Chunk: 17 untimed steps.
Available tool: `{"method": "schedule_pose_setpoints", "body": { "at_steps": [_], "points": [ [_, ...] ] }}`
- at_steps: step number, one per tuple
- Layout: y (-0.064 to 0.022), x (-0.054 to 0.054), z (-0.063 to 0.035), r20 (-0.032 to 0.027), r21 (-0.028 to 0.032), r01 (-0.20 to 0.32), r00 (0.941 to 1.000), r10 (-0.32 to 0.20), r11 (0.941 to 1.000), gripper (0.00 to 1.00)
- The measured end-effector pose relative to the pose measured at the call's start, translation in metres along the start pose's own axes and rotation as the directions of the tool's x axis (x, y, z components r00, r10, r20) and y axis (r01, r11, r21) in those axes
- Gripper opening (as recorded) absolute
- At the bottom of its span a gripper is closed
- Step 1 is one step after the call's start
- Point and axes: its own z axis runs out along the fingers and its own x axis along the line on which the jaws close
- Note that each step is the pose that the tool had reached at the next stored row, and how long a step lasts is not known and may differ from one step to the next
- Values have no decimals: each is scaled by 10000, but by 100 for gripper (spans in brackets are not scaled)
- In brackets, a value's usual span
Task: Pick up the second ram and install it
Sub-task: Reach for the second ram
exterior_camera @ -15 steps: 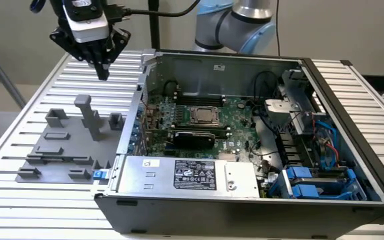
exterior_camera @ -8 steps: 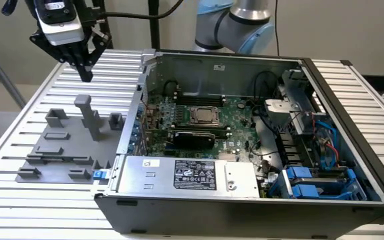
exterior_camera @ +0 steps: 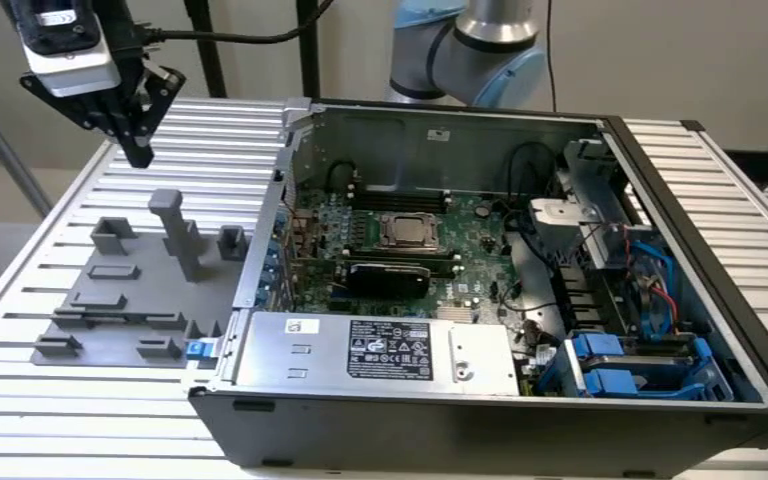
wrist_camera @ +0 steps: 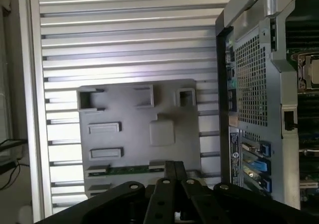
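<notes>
The second ram (wrist_camera: pixel 132 170) is a thin green-black stick standing on its long edge in a slot of the grey holder plate (wrist_camera: pixel 139 129), between two small grey blocks. My gripper (wrist_camera: pixel 175 165) hangs above the plate's edge, beside one end of the stick, with its two fingers pressed together and nothing between them. In the exterior view the gripper (exterior_camera: pixel 136 155) is high over the ribbed table, above the holder plate (exterior_camera: pixel 117 295), fingers pointing down. The motherboard's long black memory slots (exterior_camera: pixel 398 200) lie just beyond the CPU socket (exterior_camera: pixel 411 232).
The open computer case (exterior_camera: pixel 491 280) lies on the table to the exterior view's right of the holder plate, its metal wall (exterior_camera: pixel 277 220) next to the plate. A tall grey post (exterior_camera: pixel 177 235) stands up from the plate. The power supply (exterior_camera: pixel 371 350) fills the case's near side.
</notes>
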Motion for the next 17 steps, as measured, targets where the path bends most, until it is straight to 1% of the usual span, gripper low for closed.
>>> {"method": "schedule_pose_setpoints", "body": {
  "at_steps": [14,15,17],
  "points": [
    [-76,630,98,1,0,2,10000,-2,10000,0],
    [-81,663,107,0,0,7,10000,-7,10000,0],
    [-89,685,121,-3,-2,71,10000,-71,10000,0]
  ]
}}
